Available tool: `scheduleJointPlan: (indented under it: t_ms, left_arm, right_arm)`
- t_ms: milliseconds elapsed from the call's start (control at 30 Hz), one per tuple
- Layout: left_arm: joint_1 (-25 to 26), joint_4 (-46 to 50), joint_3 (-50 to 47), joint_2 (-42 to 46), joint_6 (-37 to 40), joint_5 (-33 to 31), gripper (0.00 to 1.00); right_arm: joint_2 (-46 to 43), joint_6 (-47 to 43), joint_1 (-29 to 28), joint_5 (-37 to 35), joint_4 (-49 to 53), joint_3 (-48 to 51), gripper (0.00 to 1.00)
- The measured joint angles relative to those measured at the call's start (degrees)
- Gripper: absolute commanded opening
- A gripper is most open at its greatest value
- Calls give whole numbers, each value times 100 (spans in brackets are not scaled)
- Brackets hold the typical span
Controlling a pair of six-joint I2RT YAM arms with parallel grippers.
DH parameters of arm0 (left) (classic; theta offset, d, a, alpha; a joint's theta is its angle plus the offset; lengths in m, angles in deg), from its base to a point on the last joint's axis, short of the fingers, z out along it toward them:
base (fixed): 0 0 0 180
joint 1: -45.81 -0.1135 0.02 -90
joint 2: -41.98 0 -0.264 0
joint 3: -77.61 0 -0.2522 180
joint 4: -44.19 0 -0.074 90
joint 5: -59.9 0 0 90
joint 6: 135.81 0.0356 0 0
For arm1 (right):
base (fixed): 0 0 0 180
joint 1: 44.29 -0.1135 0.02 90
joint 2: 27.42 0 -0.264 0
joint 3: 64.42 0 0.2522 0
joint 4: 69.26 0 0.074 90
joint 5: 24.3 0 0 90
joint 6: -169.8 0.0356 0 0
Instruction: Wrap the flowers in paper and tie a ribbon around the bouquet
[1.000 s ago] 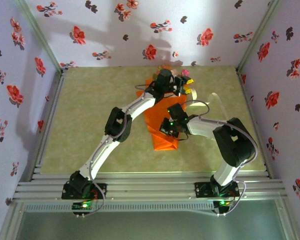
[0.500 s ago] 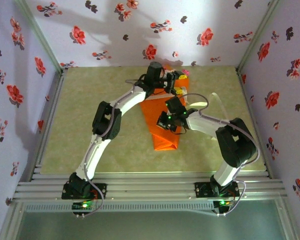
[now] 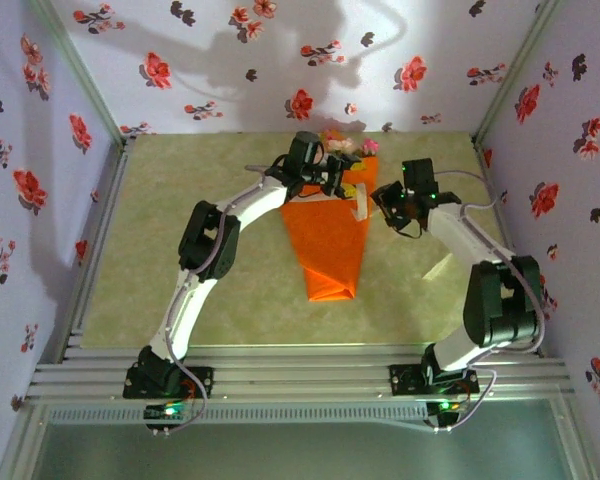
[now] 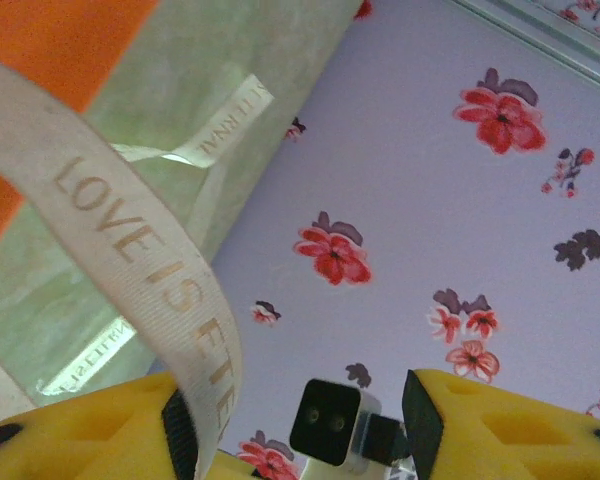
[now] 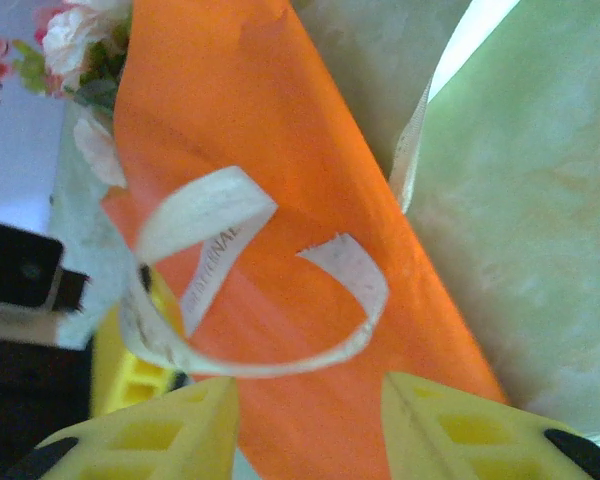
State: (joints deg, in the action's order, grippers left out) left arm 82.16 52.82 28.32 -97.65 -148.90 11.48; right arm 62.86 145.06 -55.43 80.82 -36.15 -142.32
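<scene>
Off to the right side the right arm (image 3: 455, 230) has swung, away from the bouquet (image 3: 330, 240), and the right fingers (image 5: 450, 420) have come open with nothing in them. On the green bench (image 3: 180, 230) the orange bouquet lies flat, pointy end toward the arms, flowers (image 3: 345, 145) at the far end. Up by the flowers the left fingers (image 4: 480, 425) stand wide too, and the ribbon (image 4: 130, 240) just hangs over one of them. It is loose, looped on top of the bouquet. I think it must be pinched tight first, then pulled slowly round the cone, so it does not slip off.
</scene>
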Motion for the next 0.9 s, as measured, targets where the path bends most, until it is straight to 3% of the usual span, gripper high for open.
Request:
scheduleJointPlan:
  t_ms: [267, 633, 900]
  left_arm:
    - [0, 55, -162, 48, 72, -13, 54]
    - [-33, 92, -195, 63, 129, -52, 54]
    - [-33, 138, -195, 63, 127, -52, 56]
  right_arm:
    - [953, 1517, -42, 289, -929, -258, 54]
    - [1163, 1792, -120, 334, -1305, -457, 55]
    - [610, 1744, -212, 286, -1412, -4, 60]
